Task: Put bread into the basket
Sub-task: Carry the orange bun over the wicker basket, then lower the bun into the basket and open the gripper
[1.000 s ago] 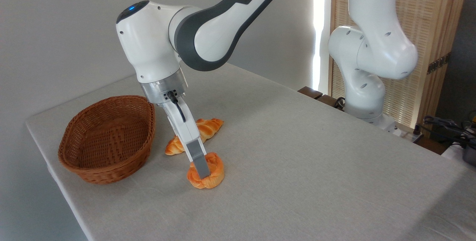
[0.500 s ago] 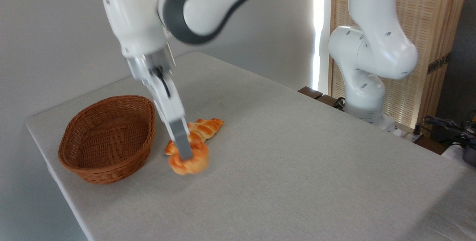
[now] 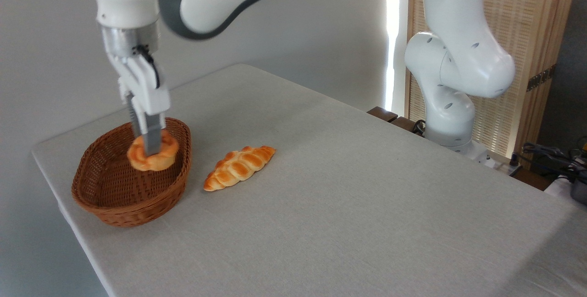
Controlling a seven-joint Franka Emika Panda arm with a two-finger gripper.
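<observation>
The bread point(image 3: 163, 157), a small round orange-golden bun, hangs in the air over the inside of the basket point(image 3: 110, 200). My gripper point(image 3: 146, 149) is opening at the bun, its fingers pointing straight down from above. The basket is an oval of brown wicker standing at the left end of the table. The bun sits about level with the basket's far rim, over its right half.
A long braided golden loaf point(image 3: 240, 167) lies on the grey tablecloth just right of the basket. The arm's white base point(image 3: 451, 104) stands at the table's far right edge. The table's left edge runs just left of the basket.
The gripper has lifted the bun off the table and carried it left and up, from beside the braided loaf to above the basket. The loaf stays where it was.
</observation>
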